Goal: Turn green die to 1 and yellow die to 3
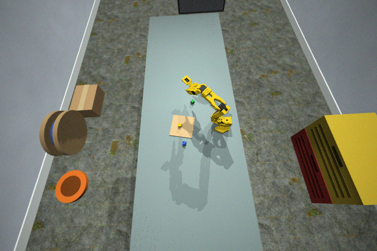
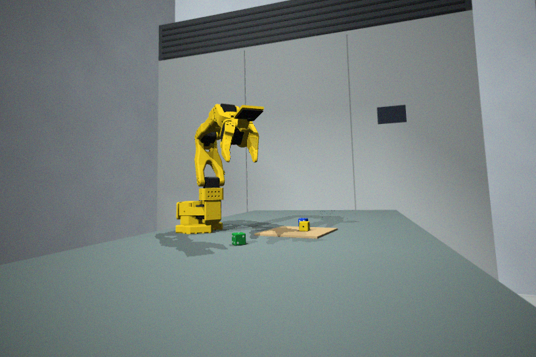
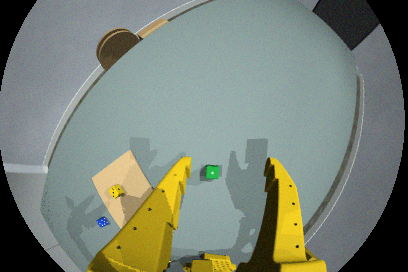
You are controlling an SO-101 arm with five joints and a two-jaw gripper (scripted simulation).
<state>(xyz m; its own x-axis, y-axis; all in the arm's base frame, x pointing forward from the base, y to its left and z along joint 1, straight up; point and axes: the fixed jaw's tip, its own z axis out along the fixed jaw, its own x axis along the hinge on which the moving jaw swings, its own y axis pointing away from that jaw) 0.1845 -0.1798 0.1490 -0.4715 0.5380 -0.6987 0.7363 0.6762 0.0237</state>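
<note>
The jaws [image 2: 240, 161] are open with nothing between them, and they hang above the counter [image 1: 185, 44] [image 2: 268, 292] [image 3: 220, 86]. Under them, apart from the mat [image 1: 186, 133] [image 2: 320, 232] [image 3: 131, 166], lies the green die [image 1: 192, 101] [image 2: 238, 239] [image 3: 212, 172]; a single pip seems to be on its top (so perhaps its turning is already right). The yellow die [image 1: 179, 125] [image 2: 304, 226] [image 3: 116, 191] is on the mat, the blue die [image 1: 184, 143] [image 2: 303, 219] [image 3: 102, 222] beside it. I judge the step in hand is fetching green: lower straight, grip it, carry it upright onto the mat. No brand, label or writing can be read.
</note>
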